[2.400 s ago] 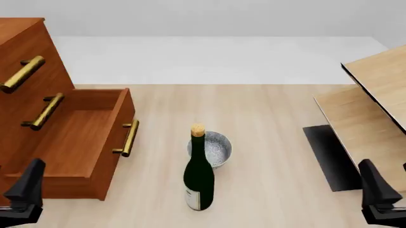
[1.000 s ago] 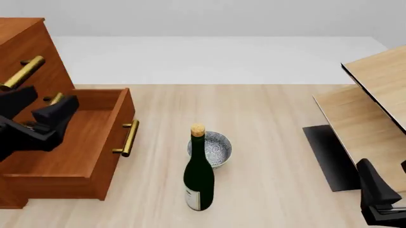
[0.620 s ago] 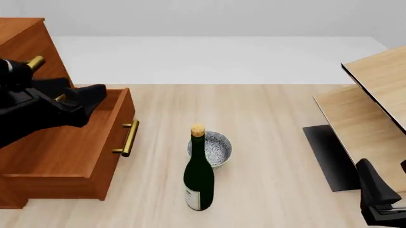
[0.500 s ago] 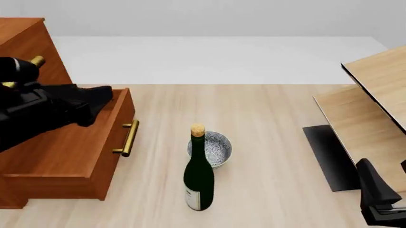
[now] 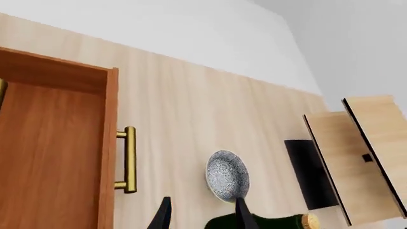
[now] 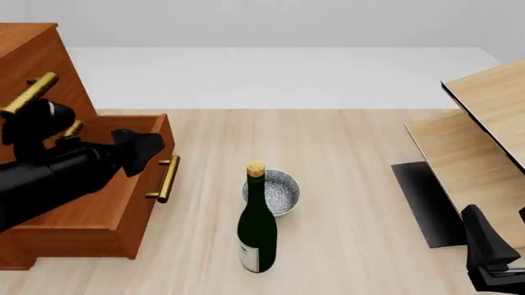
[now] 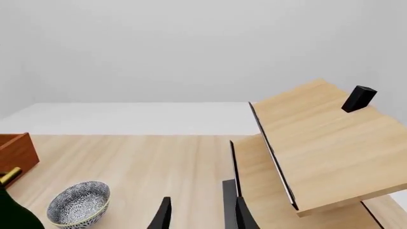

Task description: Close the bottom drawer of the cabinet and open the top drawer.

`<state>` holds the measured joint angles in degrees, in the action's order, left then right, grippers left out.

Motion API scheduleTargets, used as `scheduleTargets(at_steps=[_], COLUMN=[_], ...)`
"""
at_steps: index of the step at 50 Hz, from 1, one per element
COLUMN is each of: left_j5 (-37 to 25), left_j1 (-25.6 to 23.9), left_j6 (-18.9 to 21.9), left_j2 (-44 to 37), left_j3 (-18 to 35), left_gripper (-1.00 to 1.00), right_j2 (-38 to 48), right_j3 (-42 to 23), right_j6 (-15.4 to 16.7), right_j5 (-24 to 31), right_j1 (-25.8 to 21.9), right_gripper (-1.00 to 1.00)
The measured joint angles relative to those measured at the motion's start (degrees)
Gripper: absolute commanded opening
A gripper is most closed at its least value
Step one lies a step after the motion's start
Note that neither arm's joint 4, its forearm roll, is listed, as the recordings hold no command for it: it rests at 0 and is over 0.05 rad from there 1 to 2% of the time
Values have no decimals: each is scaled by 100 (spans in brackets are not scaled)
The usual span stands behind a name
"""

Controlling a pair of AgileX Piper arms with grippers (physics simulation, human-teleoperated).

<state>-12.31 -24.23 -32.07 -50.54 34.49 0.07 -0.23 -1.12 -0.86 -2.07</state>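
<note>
Above open bottom drawer (image 6: pixel 98 184) (handle just beyond): left fingers (image 6: pixel 141 149), slightly spread.

Dark green glass wine bottle w/ cork (image 6: pixel 257 230) is standing upright on the light wood table (image 6: pixel 345 160), speckled grey ceramic bowl (image 6: pixel 275 192) sitting right behind it. Pale plywood furniture (image 6: pixel 480 132) is leaning on the right, black panel (image 6: pixel 426 203) lying below it.

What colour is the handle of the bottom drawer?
Brass gold handle; clearest in the left wrist view.
</note>
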Motion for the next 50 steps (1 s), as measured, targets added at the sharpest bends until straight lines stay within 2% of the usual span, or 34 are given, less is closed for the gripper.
scheduleTargets(at_steps=[15,27,50], left_j5=[208,346,443], left_j1=[-184,-271,-54], left_j6=[-689,-963,-844], left_j2=[-247,-457,-902], left_j3=[-457,-733,-960], left_gripper=[100,100,100], right_j2=[0,-1,-1], right_j3=[0,1,1], right_j6=[-15,-34,-46], right_j5=[-4,-8,-12], right_j1=[-17,-32,-37], right_gripper=[100,100,100])
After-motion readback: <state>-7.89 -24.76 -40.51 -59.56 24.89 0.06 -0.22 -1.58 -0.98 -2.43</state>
